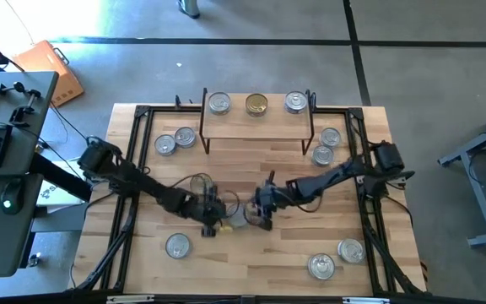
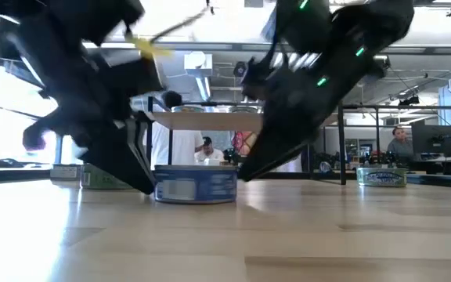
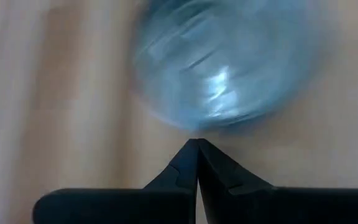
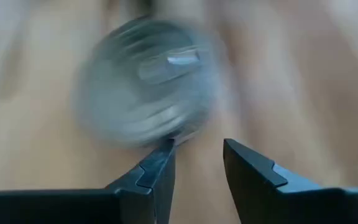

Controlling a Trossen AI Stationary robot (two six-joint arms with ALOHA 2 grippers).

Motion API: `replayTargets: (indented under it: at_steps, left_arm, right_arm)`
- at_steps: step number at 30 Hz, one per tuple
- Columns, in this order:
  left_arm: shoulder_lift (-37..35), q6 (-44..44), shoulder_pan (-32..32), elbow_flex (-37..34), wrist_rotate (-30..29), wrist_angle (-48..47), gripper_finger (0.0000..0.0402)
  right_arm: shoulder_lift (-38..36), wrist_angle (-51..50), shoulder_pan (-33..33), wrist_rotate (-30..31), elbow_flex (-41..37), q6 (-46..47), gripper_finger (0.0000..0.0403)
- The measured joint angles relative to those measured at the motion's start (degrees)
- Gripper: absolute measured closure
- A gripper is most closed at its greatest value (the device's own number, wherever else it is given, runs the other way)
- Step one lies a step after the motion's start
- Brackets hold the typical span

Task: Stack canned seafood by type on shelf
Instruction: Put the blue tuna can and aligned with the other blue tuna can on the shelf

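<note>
Counting eleven tins [image 1: 177, 246], three on the shelf [image 1: 256, 125]; left gripper [image 1: 215, 211] closed, right gripper [image 1: 257, 211] apart.

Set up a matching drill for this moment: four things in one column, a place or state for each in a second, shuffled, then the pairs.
Things:
1. gold-lidded tin
2. left gripper
3. right gripper
4. tin with the blue label

Places or states:
A. jaws shut
B. on the table, between both grippers
C. jaws apart, holding nothing
D. middle of the shelf top

Pairs: 1-D, 2-A, 3-C, 4-B
</note>
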Motion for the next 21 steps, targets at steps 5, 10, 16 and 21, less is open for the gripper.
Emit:
replayTargets:
  at_steps: [5, 10, 16, 21]
  left_arm:
    - [-5.20, -7.90, 1.20, 0.00, -9.68, -13.23, 0.0402]
    - [-8.82, -9.76, -0.94, 0.01, -9.48, -12.56, 0.0401]
    - [-7.27, -17.70, -1.60, 0.05, 3.02, -6.21, 0.0402]
    - [-2.82, -19.28, -1.58, -0.02, 5.34, -2.00, 0.0401]
  right_arm:
    - [-4.73, -9.09, 6.78, 4.19, -0.02, -0.41, 0.0274]
    - [-4.86, -6.09, 12.38, 19.41, -0.53, -6.74, 0.0274]
    - [-1.50, -1.19, 9.03, 32.48, -1.51, -8.81, 0.0274]
    - [0.15, -1.06, 0.58, 28.95, -1.52, -1.59, 0.0274]
